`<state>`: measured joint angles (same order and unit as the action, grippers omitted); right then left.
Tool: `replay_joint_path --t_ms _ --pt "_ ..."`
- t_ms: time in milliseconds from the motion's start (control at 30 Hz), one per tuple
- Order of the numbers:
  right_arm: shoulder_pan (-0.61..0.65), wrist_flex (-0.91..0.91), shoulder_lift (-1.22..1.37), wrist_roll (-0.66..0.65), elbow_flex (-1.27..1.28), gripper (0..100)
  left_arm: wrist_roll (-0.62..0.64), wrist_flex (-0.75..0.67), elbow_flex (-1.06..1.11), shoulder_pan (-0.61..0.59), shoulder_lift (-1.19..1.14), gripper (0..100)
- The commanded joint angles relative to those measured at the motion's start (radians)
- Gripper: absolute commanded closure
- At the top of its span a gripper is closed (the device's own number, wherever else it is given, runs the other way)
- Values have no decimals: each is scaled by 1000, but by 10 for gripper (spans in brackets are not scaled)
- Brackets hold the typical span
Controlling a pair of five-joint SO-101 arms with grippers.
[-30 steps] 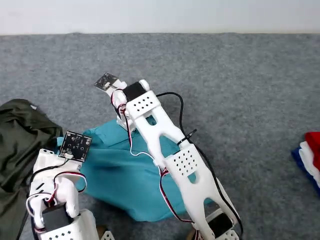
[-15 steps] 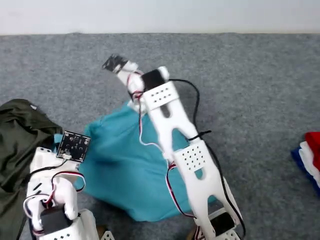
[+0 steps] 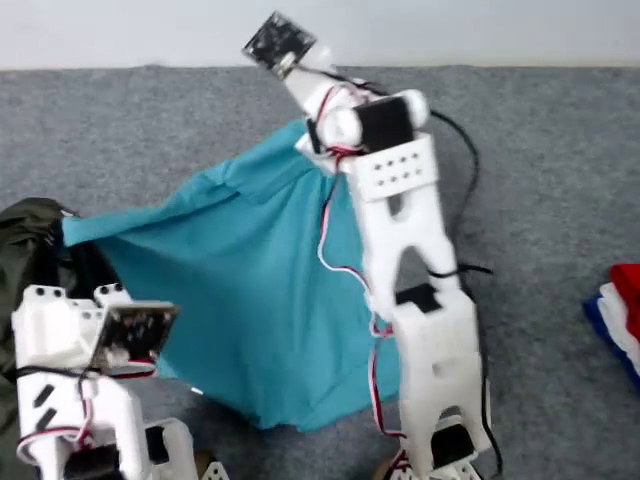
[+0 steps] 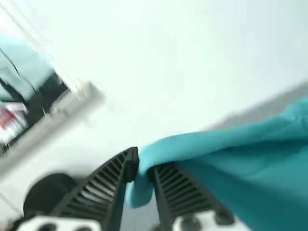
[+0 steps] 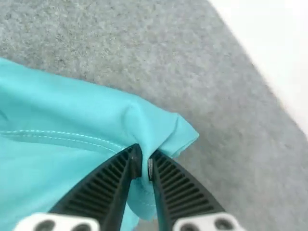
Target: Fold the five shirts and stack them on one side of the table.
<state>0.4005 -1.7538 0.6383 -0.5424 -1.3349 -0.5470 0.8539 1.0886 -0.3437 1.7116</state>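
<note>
We judge the task a little past halfway. At the right edge of the grey carpeted table [image 3: 520,150] lies a small stack of red, white and blue folded cloth [image 3: 618,310]. It is cut off by the frame, so we take it for three finished shirts without being sure of the count. The teal cotton shirt [image 3: 250,300] is the one in hand. It is stretched between the two arms over the middle of the table, its far corners raised and its lower hem trailing on the table near the front edge, with no fold made in it yet. The crumpled dark olive shirt [image 3: 30,250] waits at the left edge, untouched. That leaves two shirts to fold and stack.

The wrist views give us the grips, of which the high view hides the right one behind the arm. The left hand [image 4: 143,161] is clamped on a bunched teal corner, and the right hand [image 5: 143,154] is pinched tight on a fold of teal fabric beside a stitched seam. The high view in turn gives us what the wrist views lack: the whole spread of the teal shirt, the stack and the olive shirt.
</note>
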Motion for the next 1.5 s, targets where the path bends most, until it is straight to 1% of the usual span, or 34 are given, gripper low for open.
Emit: replay_joint_path --t_ms 0,200,367,633,867,1167,1467 --pt "-31 -41 -303 -11 190 988 -3 -26 -76 74 0 996" --pt "-73 -38 -671 -12 571 988 -5 -28 -125 110 0 996" --pt "-133 -36 -915 -12 733 988 -5 -29 -168 129 0 996" --pt "-236 -36 -1213 -11 810 988 -5 -29 -193 233 0 996" --pt "-331 -35 -1406 -15 810 988 -5 -29 -188 236 0 996" --pt "-441 2 -1613 -152 810 988 -5 -31 -280 235 0 996" --pt "-478 76 -1730 -167 810 988 -6 -31 -403 235 0 996"
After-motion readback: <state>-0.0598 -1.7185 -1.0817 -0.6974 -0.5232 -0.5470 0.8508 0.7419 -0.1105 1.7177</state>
